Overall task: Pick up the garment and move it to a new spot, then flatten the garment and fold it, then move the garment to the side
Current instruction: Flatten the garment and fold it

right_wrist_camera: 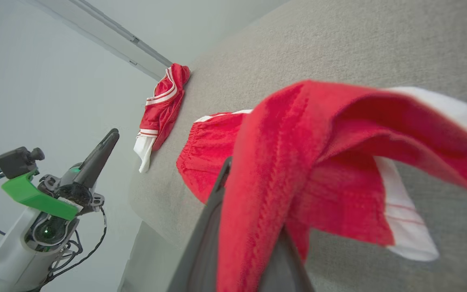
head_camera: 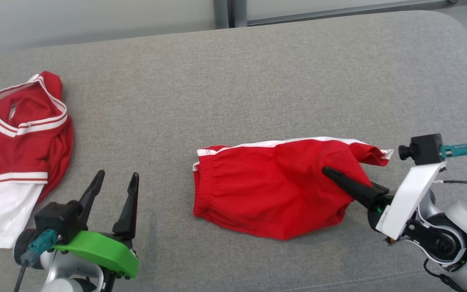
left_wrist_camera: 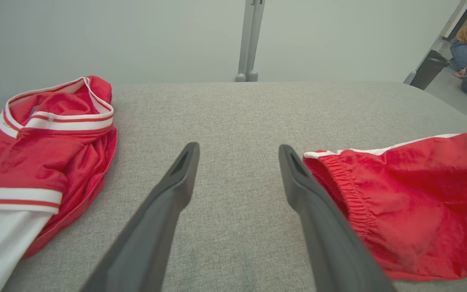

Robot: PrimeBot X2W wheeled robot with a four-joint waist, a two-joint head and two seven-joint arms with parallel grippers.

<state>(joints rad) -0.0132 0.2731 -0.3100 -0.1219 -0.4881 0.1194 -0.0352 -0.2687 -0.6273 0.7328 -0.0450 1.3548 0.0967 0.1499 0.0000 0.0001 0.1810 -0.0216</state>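
A red jersey (head_camera: 18, 134) lay bunched at far left. The left gripper (head_camera: 118, 174) hung wide open, empty. The shorts (head_camera: 258, 190) sat rumpled midway along the grey cushion (head_camera: 258, 81) — the right gripper (head_camera: 327, 172) clenched on their right leg. Finishing the fold, setting aside — both seemingly remained.

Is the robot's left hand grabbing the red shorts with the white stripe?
No, the left fingers stand wide apart over the bare grey fabric cushion, beside the red shorts with the white stripe, gripping nothing.
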